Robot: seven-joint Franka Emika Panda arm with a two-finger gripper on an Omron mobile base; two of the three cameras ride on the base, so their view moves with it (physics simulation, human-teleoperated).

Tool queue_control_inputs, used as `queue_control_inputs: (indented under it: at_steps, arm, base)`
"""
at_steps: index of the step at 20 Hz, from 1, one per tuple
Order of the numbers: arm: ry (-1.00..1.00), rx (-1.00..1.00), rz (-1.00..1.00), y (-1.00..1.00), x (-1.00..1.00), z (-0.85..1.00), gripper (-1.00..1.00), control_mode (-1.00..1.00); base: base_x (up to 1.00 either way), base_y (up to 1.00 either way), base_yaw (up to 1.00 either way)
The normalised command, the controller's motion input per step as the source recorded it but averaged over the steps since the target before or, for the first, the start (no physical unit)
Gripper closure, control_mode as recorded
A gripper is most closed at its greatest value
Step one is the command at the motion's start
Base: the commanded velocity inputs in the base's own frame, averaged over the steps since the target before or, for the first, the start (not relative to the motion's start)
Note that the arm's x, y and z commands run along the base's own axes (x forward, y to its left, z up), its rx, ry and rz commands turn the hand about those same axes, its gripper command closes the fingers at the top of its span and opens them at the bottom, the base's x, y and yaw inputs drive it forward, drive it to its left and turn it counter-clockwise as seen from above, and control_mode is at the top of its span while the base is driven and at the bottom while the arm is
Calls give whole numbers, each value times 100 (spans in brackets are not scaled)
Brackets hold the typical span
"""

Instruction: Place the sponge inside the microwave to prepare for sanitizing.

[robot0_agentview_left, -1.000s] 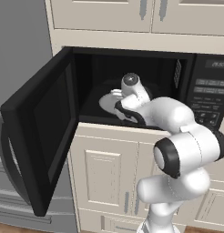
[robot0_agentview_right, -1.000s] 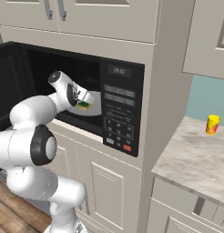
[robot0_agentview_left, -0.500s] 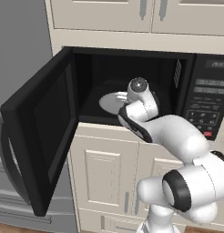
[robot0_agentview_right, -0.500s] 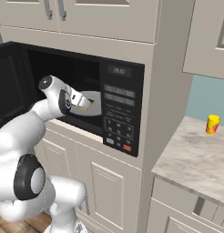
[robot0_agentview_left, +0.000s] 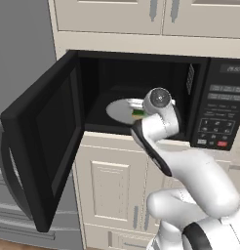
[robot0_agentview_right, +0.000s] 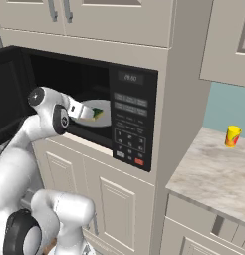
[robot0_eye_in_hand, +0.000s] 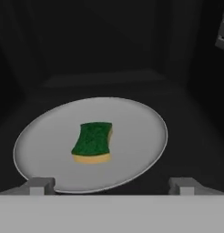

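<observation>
Green-topped sponge down on the turntable, end effector empty.

White two-finger end effector (robot0_eye_in_hand: 112,185) stands with its jaws spread wide and nothing between them, just in front of the plate. Beyond it the small flat sponge (robot0_eye_in_hand: 92,142), green face up over a yellow layer, lies flat near the middle of the grey round turntable (robot0_eye_in_hand: 141,118), apart from both finger tips. That plate sits inside the large black microwave (robot0_agentview_left: 217,105), whose dark glass door (robot0_agentview_left: 41,139) hangs fully open to the left. Placing looks done to me; what seems left is drawing the arm out of the cavity, and perhaps shutting the door.
</observation>
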Motion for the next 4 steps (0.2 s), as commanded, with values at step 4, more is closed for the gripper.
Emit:
queue_control_inputs:
  at_steps: [4]
  arm:
    - [10, -1, 0, 0, -65, 42, -100, -100]
  base:
    - [0, 0, 0]
